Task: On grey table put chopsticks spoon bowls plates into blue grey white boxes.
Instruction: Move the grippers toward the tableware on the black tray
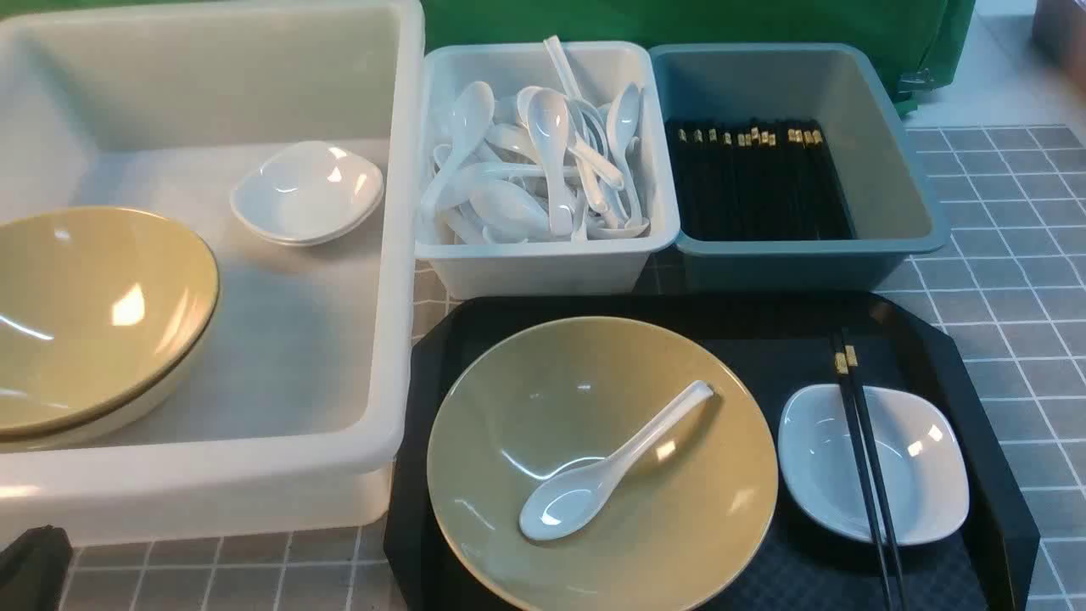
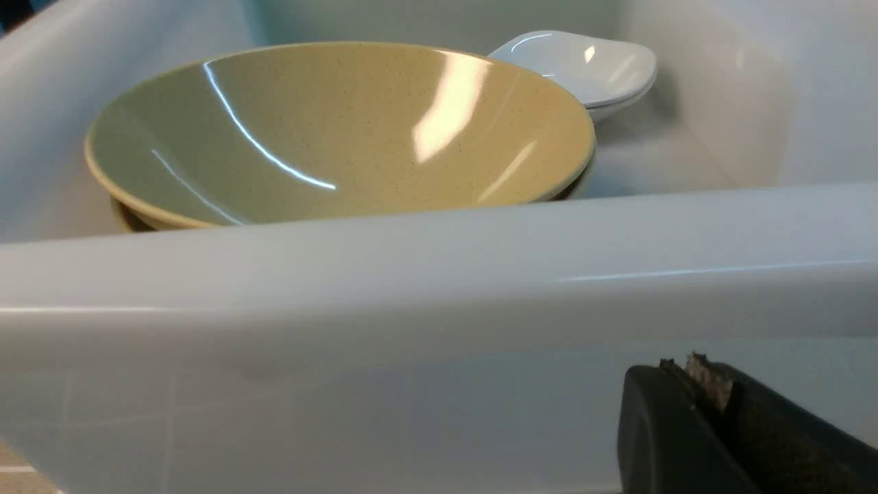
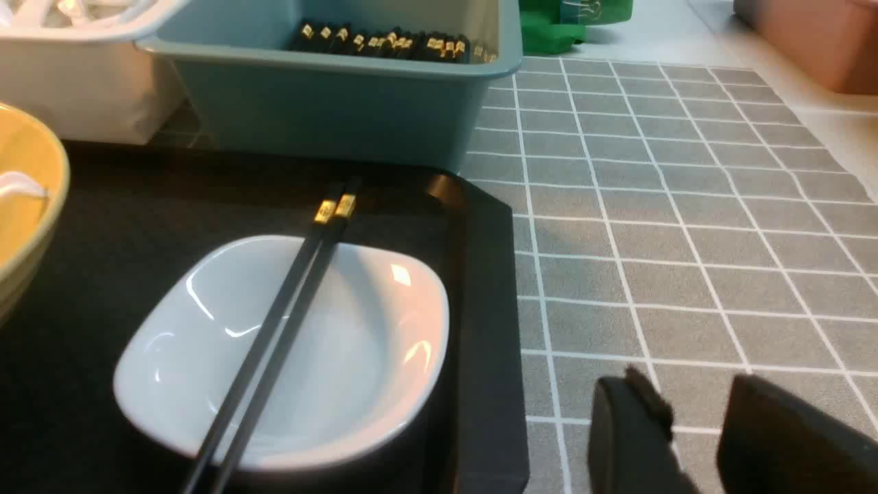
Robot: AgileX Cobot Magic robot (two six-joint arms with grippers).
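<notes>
On black tray (image 1: pixel 764 356), glossy round bowl (image 1: pixel 509 407), white spoon (image 1: pixel 607 467), left claw (image 2: pixel 686 374) closed, right claw (image 3: pixel 696 408) parted

The left gripper (image 2: pixel 686 374) has its dark fingers pressed flat together, jaws closed, with a frayed pad edge showing along the seam; in the front view only a dark corner of the left arm (image 1: pixel 34 560) shows at the lower left edge; the right gripper (image 3: pixel 689 401) holds its two black fingers parted, with a plain gap between them.
</notes>
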